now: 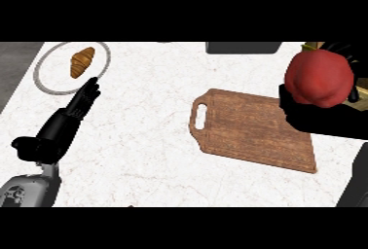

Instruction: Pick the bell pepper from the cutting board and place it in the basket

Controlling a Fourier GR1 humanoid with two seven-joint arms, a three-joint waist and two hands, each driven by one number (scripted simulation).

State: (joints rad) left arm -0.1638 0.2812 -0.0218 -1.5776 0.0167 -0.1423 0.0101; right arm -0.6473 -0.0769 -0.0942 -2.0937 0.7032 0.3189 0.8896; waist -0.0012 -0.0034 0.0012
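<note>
A red bell pepper [319, 78] is lifted at the right of the head view, above the right end of the brown wooden cutting board [251, 131]. My right hand [316, 116] is shut on it from below and shows as a dark mass under the pepper. A small piece of the basket [312, 46] shows behind the pepper at the upper right; most of it is hidden. My left hand [61, 126] rests open at the left, fingers straight and pointing toward a plate.
A round plate [43, 68] with a croissant [82, 62] lies at the far left, just beyond my left fingertips. A dark object [242, 47] sits at the counter's back edge. The counter's left edge meets a grey floor [14, 63].
</note>
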